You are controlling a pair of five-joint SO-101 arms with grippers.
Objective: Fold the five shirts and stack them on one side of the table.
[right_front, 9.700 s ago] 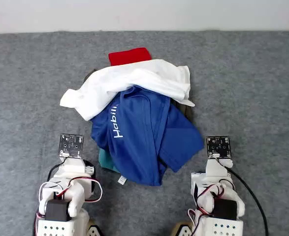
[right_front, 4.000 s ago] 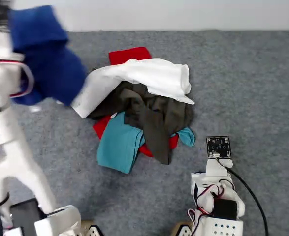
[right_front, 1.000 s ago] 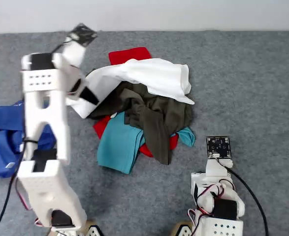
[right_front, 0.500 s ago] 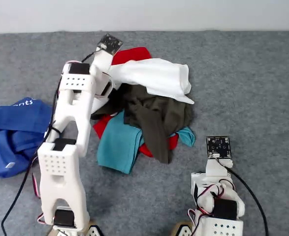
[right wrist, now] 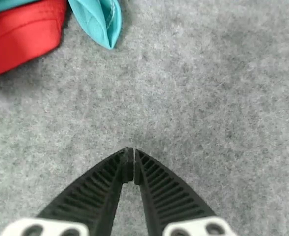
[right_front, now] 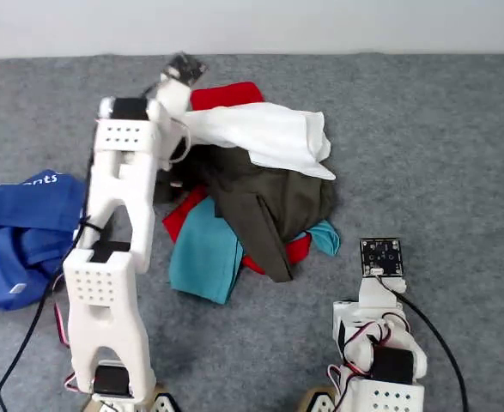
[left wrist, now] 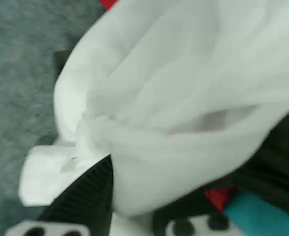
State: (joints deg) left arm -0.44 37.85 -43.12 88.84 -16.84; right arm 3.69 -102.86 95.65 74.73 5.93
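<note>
The left claw (right_front: 181, 112) looks clenched on the sleeve end of the white shirt (right_front: 264, 133). In the left wrist view, white cloth (left wrist: 183, 98) bunches into a tight gather right at the black finger of the left claw (left wrist: 112, 167). I'd call that a grasp, though the second finger is buried in fabric.

Taking the olive shirt (right_front: 273, 197) as the middle of things:
- The white shirt drapes over its far edge.
- A red shirt (right_front: 226, 94) pokes out beyond it and again underneath.
- A teal shirt (right_front: 204, 257) spills from under its near left side.
- The blue shirt (right_front: 24, 227) lies crumpled well apart to its left, by the edge of the grey counter (right_front: 440, 154).

The right claw (right wrist: 134, 167) is clenched on nothing. It is parked over bare counter near the olive shirt's near right corner, with a teal corner (right wrist: 97, 19) and a red fold (right wrist: 21, 34) just ahead of it.

To my eye this is all light, limp knit cloth:
- It won't hold any shape.
- It will sag and stretch from whatever spot is pinched.
- It will cling a bit to the felt and to the shirts below, so the olive one may drag along as the white one lifts.
- A bunched sleeve is a secure hold for pulling the shirt free, but a poor one for spreading it.
- For folding I'd want a pinch at each shoulder seam or hem corner, through a single layer if possible.
</note>
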